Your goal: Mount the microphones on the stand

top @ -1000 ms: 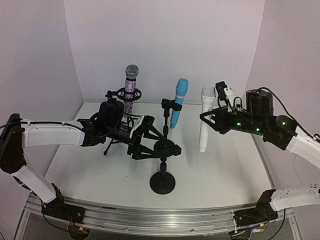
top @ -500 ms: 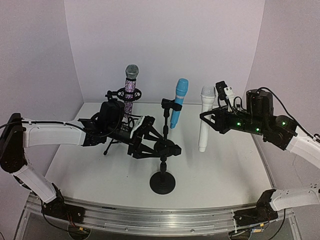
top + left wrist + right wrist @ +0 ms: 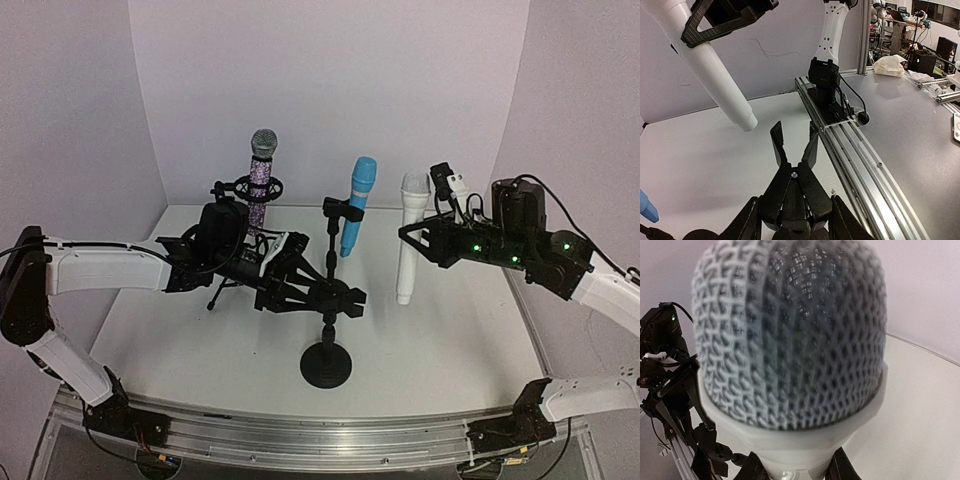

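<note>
The black stand [image 3: 326,366] rises mid-table. Clipped to it is the light blue microphone in the middle; the glittery purple microphone [image 3: 260,182] at back left is on its own tripod stand. My right gripper [image 3: 414,235] is shut on the white microphone [image 3: 409,250] just under its mesh head [image 3: 790,335], holding it upright above the table, to the right of the stand. My left gripper [image 3: 300,290] is shut on the handles of an empty black clip [image 3: 338,297] on the stand. In the left wrist view that clip [image 3: 794,157] has its jaws spread, and the white microphone's lower end [image 3: 722,87] hangs beyond it.
A metal rail [image 3: 300,436] runs along the near table edge with both arm bases on it; the right arm's base [image 3: 826,80] shows in the left wrist view. White backdrop walls [image 3: 330,80] close the back and sides. The left leg of the purple microphone's tripod lies under my left arm.
My left gripper's fingers have drawn together onto the clip's handles, and the clip has shifted slightly right. The right arm and the white microphone have not moved.
</note>
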Robot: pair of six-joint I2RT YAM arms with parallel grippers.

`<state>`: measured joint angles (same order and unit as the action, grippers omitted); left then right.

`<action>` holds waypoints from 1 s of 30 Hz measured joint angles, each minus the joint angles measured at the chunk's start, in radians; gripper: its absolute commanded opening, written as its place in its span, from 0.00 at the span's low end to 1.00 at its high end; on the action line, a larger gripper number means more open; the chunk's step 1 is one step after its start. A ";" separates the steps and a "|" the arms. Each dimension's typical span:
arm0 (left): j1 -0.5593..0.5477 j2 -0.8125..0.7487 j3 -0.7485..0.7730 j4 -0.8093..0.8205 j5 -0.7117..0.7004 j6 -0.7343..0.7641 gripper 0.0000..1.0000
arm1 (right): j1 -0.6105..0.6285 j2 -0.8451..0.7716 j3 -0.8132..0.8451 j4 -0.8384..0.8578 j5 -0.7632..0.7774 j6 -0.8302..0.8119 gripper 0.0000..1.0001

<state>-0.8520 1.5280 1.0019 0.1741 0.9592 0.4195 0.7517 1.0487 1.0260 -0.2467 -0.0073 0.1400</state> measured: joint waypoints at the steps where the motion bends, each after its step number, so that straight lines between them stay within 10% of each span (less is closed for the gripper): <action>1: 0.000 0.000 0.000 0.000 0.000 0.000 0.03 | 0.000 0.002 0.000 0.001 -0.005 0.000 0.00; 30: 0.007 0.000 0.000 0.008 -0.021 -0.057 0.00 | 0.152 0.003 -0.195 0.304 -0.382 -0.148 0.00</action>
<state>-0.8448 1.5280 1.0015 0.1822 0.9383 0.3622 0.9037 1.0514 0.8309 0.0575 -0.3888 -0.0080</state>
